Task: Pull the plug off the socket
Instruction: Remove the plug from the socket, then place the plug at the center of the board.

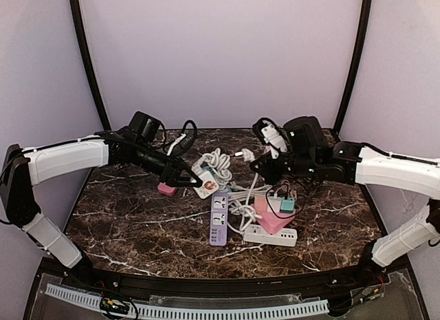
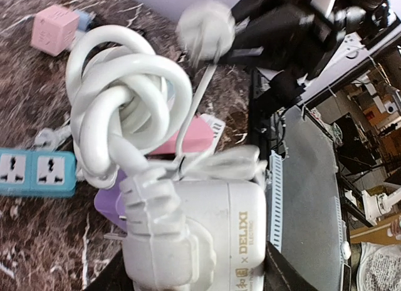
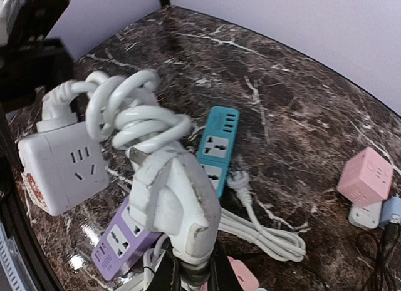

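The plug [image 3: 175,200] looks free of the white cube socket [image 3: 59,169], whose hole face shows bare. The danger we see now lies in the knotted cable coil [image 3: 135,116] that belongs to the cube. If the loops snag as we draw the arms further apart, the pull would pass straight to the cube, twisting it or dragging it out of its hold. The plug is pinched only at its rear end, so a tug on its own cord could lever it loose and drop it among the purple strip [image 3: 119,241] and teal strip [image 3: 216,147] on the table [image 3: 301,103] below. The plug stands in the closed right gripper [image 3: 188,272], body up from the fingers, raised above the table near its middle. The cube sits just beside it to the left, clamped in the left gripper [image 1: 192,181], with the coil between them.
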